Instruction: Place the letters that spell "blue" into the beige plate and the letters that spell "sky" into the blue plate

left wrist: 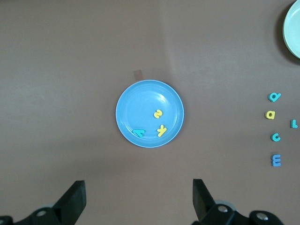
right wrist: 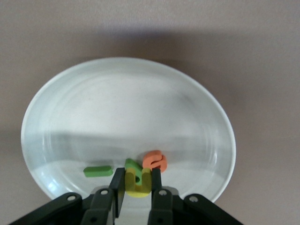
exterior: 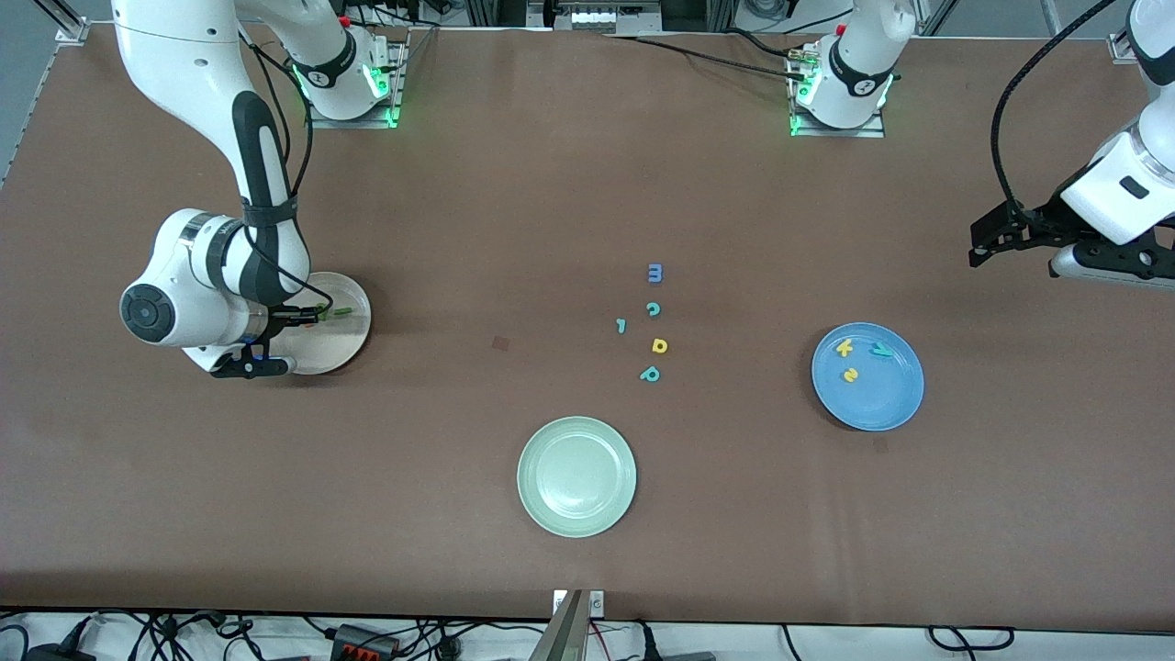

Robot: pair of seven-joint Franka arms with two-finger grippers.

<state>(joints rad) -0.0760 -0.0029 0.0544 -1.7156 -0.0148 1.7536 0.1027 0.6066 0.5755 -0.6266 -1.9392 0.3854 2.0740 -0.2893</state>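
Observation:
My right gripper [exterior: 307, 318] [right wrist: 137, 174] hangs low over the beige plate [exterior: 347, 341] [right wrist: 51, 93], shut on the yellow "u" [right wrist: 139, 184]. In the plate lie the green "b" [right wrist: 132, 166], the orange "e" [right wrist: 155, 160] and the green "l" [right wrist: 97, 171]. The blue plate [exterior: 883, 397] [left wrist: 140, 105] holds the yellow "k" [exterior: 844, 347] [left wrist: 161, 130], the teal "y" [exterior: 881, 350] [left wrist: 138, 132] and the yellow "s" [exterior: 851, 375] [left wrist: 158, 113]. High at its own end of the table, my left gripper [exterior: 991, 240] [left wrist: 139, 192] waits open with nothing between its fingers.
A pale green plate [exterior: 576, 476] stands near the front edge. Mid-table lie loose letters: a blue "m" [exterior: 654, 273], a teal "c" [exterior: 653, 309], a small teal hooked piece [exterior: 621, 325], a yellow "a" [exterior: 659, 345] and a teal "p" [exterior: 650, 374].

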